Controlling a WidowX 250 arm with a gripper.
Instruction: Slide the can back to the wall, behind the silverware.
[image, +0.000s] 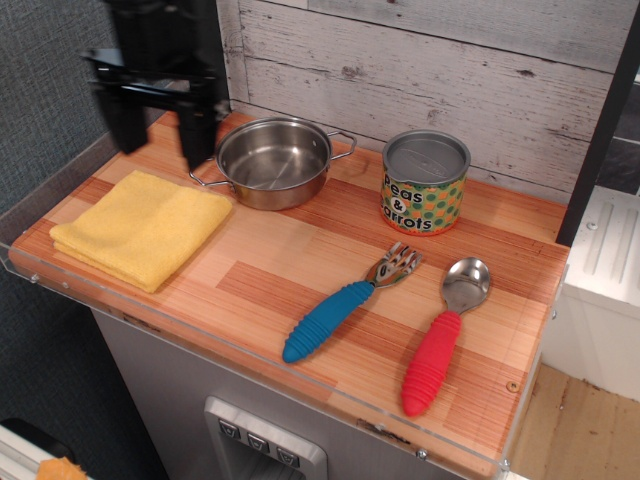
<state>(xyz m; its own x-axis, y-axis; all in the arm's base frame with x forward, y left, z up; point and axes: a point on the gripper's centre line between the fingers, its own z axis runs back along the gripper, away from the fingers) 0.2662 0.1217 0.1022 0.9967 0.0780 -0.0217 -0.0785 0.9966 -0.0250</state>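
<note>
The can (425, 183), a short tin with a grey lid and a yellow "peas & carrots" label, stands upright close to the whitewashed plank wall (450, 60). In front of it lie the fork (345, 303) with a blue handle and the spoon (445, 335) with a red handle. My gripper (163, 135) is far to the left, above the back left of the counter. Its two black fingers hang apart and hold nothing.
A steel pot (272, 162) sits left of the can by the wall. A folded yellow cloth (142, 226) lies at the left. A black post (205, 60) stands at the back left. The wooden counter (260, 270) has a clear plastic rim.
</note>
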